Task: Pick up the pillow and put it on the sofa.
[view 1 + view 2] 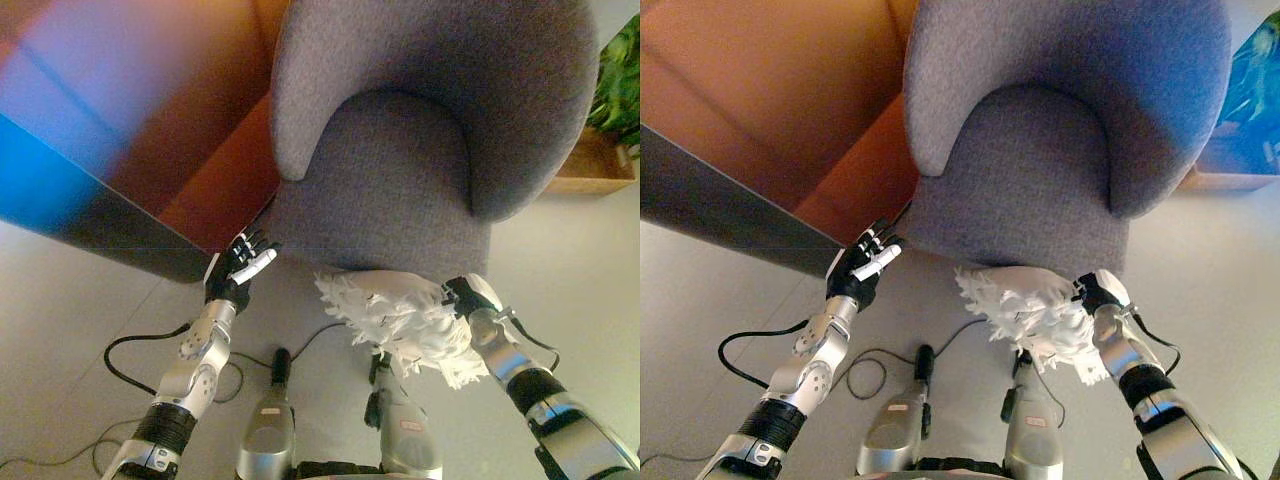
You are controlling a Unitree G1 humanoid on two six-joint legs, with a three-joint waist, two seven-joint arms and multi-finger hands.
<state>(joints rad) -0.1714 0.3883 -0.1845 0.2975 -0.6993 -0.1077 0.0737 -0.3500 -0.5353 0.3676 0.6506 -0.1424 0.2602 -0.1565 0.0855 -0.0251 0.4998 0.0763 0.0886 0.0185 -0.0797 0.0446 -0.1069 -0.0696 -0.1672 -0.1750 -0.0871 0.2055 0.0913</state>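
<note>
I keep the pillow (400, 320) at lower centre, below the sofa (400, 190), ready to lift. My right hand (468, 296) grips its edge. My left hand (240, 262) is loosely open, empty

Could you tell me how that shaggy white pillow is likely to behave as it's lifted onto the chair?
The pillow looks soft and ruffled, so it will probably sag and deform. It seems light for its bulk. Held only at its edge by the right hand, it may droop or slip.

floor (70, 300): pale grey | wall (760, 90): orange-brown | planter (590, 165): wooden, with greenery
</note>
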